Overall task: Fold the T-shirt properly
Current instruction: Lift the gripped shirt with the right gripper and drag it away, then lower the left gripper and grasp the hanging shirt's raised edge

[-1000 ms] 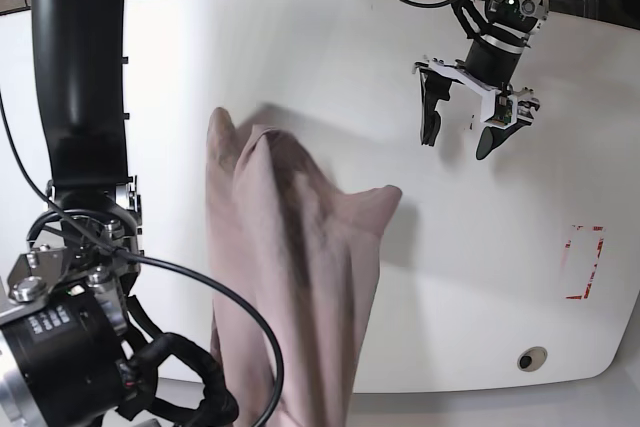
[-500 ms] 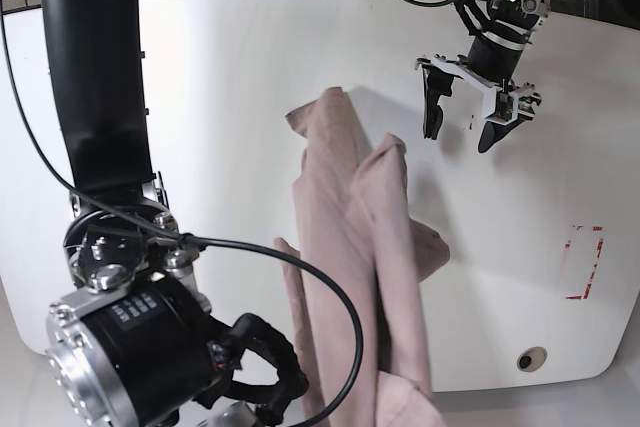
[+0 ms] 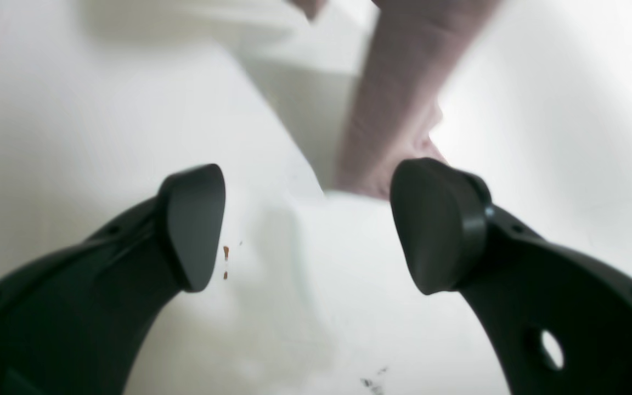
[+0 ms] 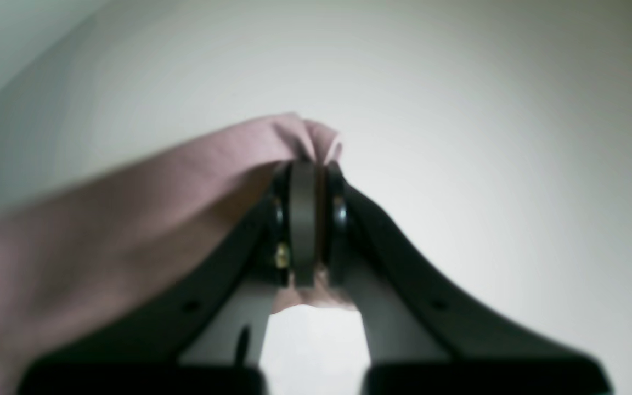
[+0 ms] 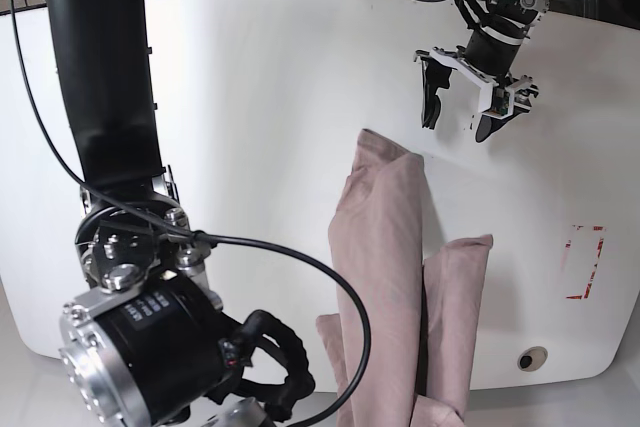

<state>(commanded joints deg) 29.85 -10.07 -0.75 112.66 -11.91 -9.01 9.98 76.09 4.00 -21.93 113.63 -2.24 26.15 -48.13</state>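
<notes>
Base view: white table (image 5: pixel 250 77), red mark (image 5: pixel 583 262) at right; shirt (image 5: pixel 385 247) bunched, clamped in right gripper (image 4: pixel 305 219); left gripper (image 5: pixel 462 112) apart.

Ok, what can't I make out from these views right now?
- Right claw: base view, hidden by its own arm and the bottom edge.
- T-shirt: base view, lower part cut off by the bottom edge.
- T-shirt: both wrist views blurred; which part is pinched is unclear.

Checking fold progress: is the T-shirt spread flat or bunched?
Bunched. The T-shirt hangs in long folds, pinched by the right gripper.
</notes>
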